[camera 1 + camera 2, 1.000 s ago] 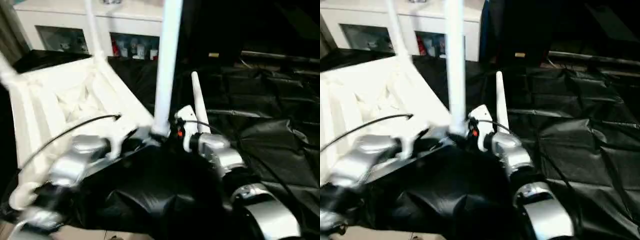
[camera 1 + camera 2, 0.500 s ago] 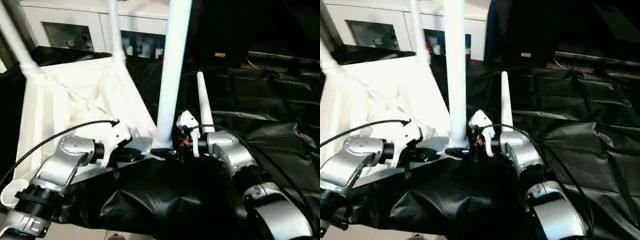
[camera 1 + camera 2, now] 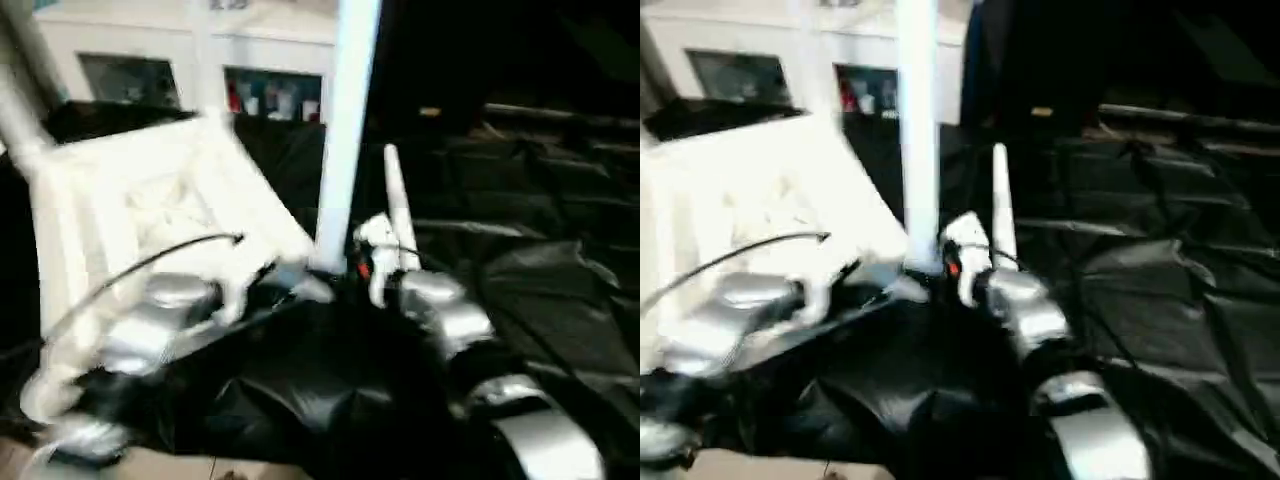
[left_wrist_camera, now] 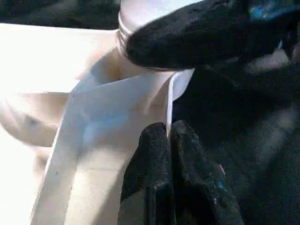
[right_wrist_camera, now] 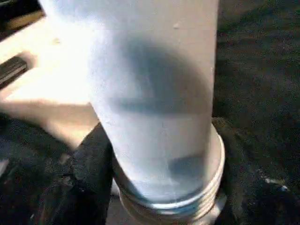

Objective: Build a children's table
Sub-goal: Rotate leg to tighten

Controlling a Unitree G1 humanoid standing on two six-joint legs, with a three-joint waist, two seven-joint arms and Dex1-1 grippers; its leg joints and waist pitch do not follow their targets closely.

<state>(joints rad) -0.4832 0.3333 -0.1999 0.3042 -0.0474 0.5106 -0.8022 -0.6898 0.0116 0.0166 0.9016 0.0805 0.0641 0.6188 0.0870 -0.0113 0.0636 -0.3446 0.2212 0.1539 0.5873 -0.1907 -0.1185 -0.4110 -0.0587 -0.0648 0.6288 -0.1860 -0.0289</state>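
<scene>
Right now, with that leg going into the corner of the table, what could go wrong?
1. The leg shows exposed thread at its base; it may not be fully seated and could cross-thread or wobble.
2. The left end effector pinches only the thin rim of the tabletop, so the top might slip.

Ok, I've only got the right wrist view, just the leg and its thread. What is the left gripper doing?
Observer: The left gripper is shut on the thin rim of the tabletop, right beside that leg's corner.
Operator: How does the tabletop lie?
Observer: Upside down over the black cloth, with the ribs of its underside facing up.
Operator: Is my leg upright?
Observer: The leg rises roughly upright from the near corner, past the top of the head views.
</scene>
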